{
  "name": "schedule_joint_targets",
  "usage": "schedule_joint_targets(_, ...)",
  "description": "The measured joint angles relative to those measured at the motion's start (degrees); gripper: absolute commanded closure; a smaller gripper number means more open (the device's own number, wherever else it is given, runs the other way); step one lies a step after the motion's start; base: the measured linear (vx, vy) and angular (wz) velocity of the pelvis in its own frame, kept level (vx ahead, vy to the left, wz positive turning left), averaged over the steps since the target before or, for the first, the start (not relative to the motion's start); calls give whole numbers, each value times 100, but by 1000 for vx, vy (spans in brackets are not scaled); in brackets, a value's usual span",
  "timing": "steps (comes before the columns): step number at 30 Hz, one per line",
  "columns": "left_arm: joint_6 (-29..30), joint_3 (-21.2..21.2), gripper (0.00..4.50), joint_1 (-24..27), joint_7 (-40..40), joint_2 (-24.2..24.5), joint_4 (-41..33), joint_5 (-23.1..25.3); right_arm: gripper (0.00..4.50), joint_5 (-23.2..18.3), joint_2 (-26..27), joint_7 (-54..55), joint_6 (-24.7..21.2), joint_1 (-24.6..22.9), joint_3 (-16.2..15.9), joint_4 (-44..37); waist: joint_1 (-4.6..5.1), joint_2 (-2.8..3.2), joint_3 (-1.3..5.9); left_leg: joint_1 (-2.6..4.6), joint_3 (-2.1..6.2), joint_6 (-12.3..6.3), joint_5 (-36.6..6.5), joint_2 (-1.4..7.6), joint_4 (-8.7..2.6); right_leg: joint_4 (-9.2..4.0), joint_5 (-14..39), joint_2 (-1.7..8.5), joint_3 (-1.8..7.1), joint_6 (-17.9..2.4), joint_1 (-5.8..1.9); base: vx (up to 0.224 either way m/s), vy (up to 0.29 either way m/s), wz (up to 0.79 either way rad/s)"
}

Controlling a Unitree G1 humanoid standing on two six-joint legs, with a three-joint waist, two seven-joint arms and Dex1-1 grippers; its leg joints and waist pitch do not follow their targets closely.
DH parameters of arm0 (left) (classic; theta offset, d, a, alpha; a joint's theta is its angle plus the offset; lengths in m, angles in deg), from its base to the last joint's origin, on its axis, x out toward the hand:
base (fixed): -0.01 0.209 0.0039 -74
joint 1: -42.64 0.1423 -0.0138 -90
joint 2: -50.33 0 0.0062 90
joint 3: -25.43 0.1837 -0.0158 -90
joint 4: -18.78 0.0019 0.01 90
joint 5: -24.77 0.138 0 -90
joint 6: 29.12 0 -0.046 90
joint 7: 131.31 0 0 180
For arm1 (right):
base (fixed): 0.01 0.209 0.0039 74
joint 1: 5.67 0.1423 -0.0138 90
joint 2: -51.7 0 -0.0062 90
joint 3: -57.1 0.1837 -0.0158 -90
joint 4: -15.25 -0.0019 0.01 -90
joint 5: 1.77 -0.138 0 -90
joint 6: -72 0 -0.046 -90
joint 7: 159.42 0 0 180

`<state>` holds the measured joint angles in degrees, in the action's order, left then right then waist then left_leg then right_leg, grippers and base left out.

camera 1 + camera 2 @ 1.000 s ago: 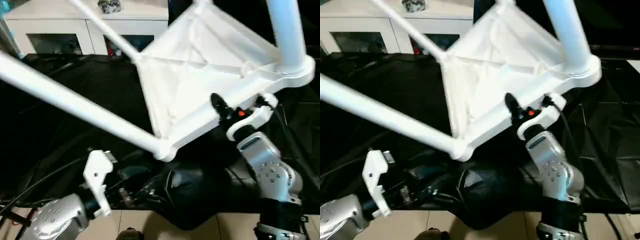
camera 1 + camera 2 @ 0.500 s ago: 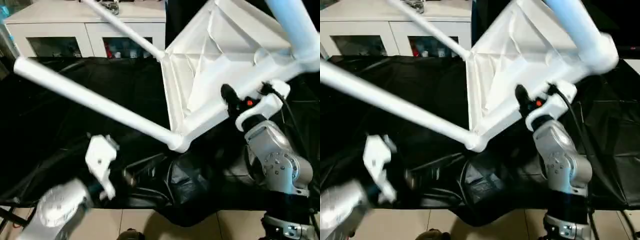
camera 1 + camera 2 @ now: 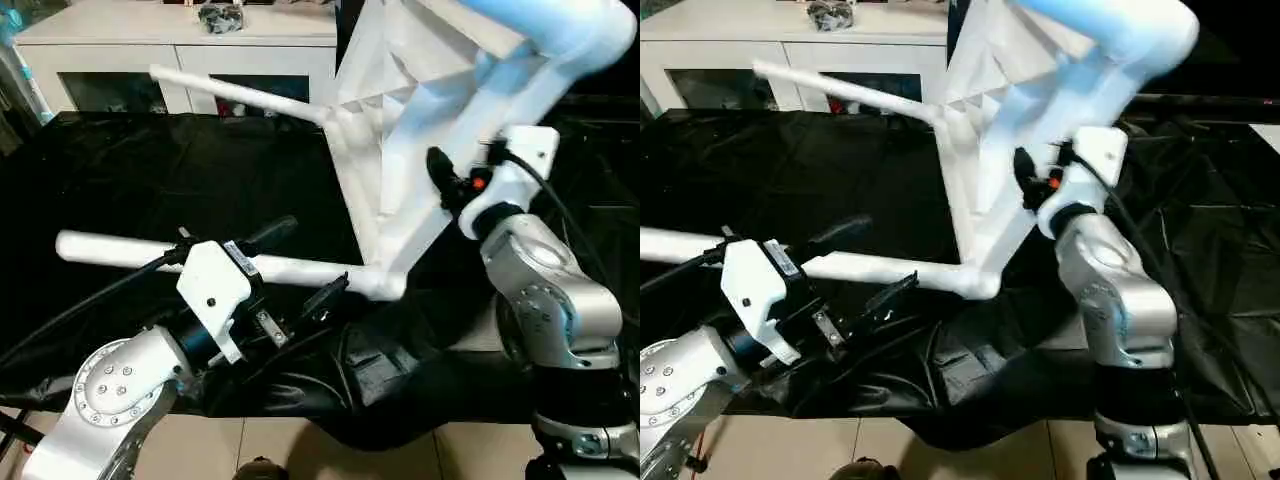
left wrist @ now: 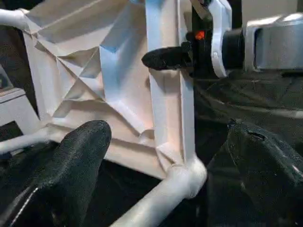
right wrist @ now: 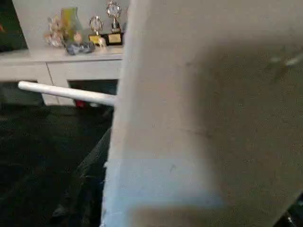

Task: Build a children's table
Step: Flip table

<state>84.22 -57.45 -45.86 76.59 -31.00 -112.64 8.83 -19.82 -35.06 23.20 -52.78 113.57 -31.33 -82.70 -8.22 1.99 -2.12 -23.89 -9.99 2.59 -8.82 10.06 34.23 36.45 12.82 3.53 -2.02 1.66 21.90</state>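
- My right hand (image 3: 440, 175) was clamped on the edge rail of the tabletop (image 3: 400, 120), holding it tipped up on its side above the black-draped counter (image 3: 150, 180), ribbed underside turned toward my left.
- My left hand (image 3: 285, 265) was spread wide with nothing in it, one black finger (image 3: 268, 232) above and one below the near leg (image 3: 120, 250).
- That near leg ran roughly along the 9-to-3 line, its free end out at 9 o'clock and its root in the low corner socket (image 3: 385, 285) at about 3 o'clock from my left hand.
- The left hand was plainly the nearer one to this leg; the right was busy with the rail.
- I could not tell whether the fingers touched the leg or merely straddled it.
- A far leg (image 3: 235, 95) pointed toward 10 o'clock, at the white cabinet (image 3: 130, 40); a third leg (image 3: 540, 30) rose at 12 o'clock above my right hand.
- I judged the next move to be closing the left hand across the near leg's long axis to steady or seat it in its socket.
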Motion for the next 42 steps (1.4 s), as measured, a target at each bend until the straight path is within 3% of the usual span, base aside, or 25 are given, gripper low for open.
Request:
schedule_joint_targets(5,51,-5,0,-11,-4,48,0,7,252,441,1,245,-21,4,-213,-32,-5,-56,-1,2,1,2,1,0,9,4,0,0,1,2,1,0,0,0)
schedule_joint_targets(11,55,-36,0,-255,-139,93,88,262,253,610,63,264,107,44,-320,169,37,-65,0,58,1,2,0,-5,12,10,-1,0,16,4,-12,0,0,0)
schedule_joint_targets(12,67,-44,0,-319,-202,113,161,347,218,648,106,207,186,81,-358,263,64,-66,0,69,2,2,0,-7,13,20,-1,0,21,4,-9,0,0,0)
schedule_joint_targets(16,-172,-7,0,-698,-325,344,451,949,181,774,194,-15,651,217,-506,768,191,-88,2,80,10,2,0,-7,12,39,-2,-1,19,3,-6,0,0,0)
schedule_joint_targets(20,-708,9,0,-1072,-500,416,631,1522,151,843,264,-130,872,219,-615,1108,221,-113,-7,70,12,2,0,-7,17,45,-20,0,20,-13,-4,0,0,0)
schedule_joint_targets(24,-1410,94,0,-1540,-815,772,872,2474,108,854,259,-334,1106,77,-627,943,208,-114,-9,72,13,2,0,-4,17,51,-20,-2,19,-14,1,0,0,0)
schedule_joint_targets(27,-1852,2,0,-1915,-1196,888,925,3013,99,736,262,-534,1143,-334,-639,476,177,-108,-11,68,13,2,0,-5,17,47,-9,-3,21,-19,1,0,0,0)
schedule_joint_targets(30,-2227,-175,0,-2051,-1358,898,983,3230,93,722,204,-675,1218,-581,-665,145,178,-91,-12,69,13,1,-1,-6,19,47,-14,-4,25,-53,2,0,0,0)
schedule_joint_targets(35,-2788,-366,0,-2163,-1575,999,1095,3486,93,658,-72,-972,1345,-1005,-642,-401,158,-46,-22,68,18,0,-2,-5,17,49,-2,-6,21,-59,2,0,0,0)
schedule_joint_targets(42,-3491,-439,0,-2198,-1688,1052,1267,3557,93,412,-413,-1765,1899,-1406,-525,-1023,172,33,-13,84,30,0,-2,-4,15,59,7,-9,15,-43,1,0,0,0)
